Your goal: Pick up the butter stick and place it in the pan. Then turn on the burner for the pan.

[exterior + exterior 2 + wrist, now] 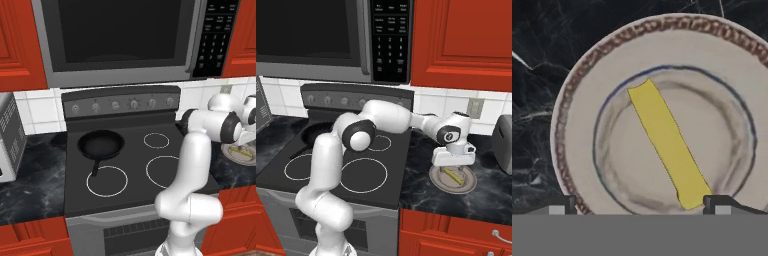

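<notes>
Butter stick (668, 148) end behind gripper (641, 206) fingertip

White rounded arm (326, 165) segments, dark joint caps (glossy); boxy white hand, small dark claw (639, 204) tips.

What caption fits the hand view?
Open gripper poised above the butter stick lying diagonally on a patterned plate.

Only the digits on the microwave's keypad (390, 41) can be read; its small labels are too blurred to make out.
</notes>
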Motion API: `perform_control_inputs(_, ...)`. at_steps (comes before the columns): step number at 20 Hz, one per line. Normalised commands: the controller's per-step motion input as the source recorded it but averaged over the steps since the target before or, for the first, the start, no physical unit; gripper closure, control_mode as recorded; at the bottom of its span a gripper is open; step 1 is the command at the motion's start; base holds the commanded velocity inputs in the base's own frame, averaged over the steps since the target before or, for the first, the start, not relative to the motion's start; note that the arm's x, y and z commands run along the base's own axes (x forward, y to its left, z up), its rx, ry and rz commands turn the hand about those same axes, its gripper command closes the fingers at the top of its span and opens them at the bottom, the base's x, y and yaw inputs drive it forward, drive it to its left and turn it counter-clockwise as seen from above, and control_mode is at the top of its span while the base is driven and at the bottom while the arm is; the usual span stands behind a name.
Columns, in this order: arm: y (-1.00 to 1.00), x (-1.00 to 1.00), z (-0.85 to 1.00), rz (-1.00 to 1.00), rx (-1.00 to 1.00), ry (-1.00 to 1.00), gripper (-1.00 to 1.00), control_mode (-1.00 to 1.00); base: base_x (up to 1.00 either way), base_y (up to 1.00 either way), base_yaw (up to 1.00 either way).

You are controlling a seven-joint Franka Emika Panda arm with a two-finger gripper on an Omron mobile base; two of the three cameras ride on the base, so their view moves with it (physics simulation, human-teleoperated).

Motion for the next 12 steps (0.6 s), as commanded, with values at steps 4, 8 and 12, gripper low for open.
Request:
perform_control_inputs(4, 0.00, 0.00, -0.28, 0.04, 0.00, -0.02, -1.00, -1.00, 0.00, 0.00, 0.00)
perform_control_inputs(8, 0.00, 0.00, -0.22, 0.05, 0.00, -0.02, -1.00, -1.00, 0.00, 0.00, 0.00)
perform_control_inputs(12, 0.00, 0.00, -0.17, 0.06, 0.00, -0.02, -1.00, -1.00, 0.00, 0.00, 0.00)
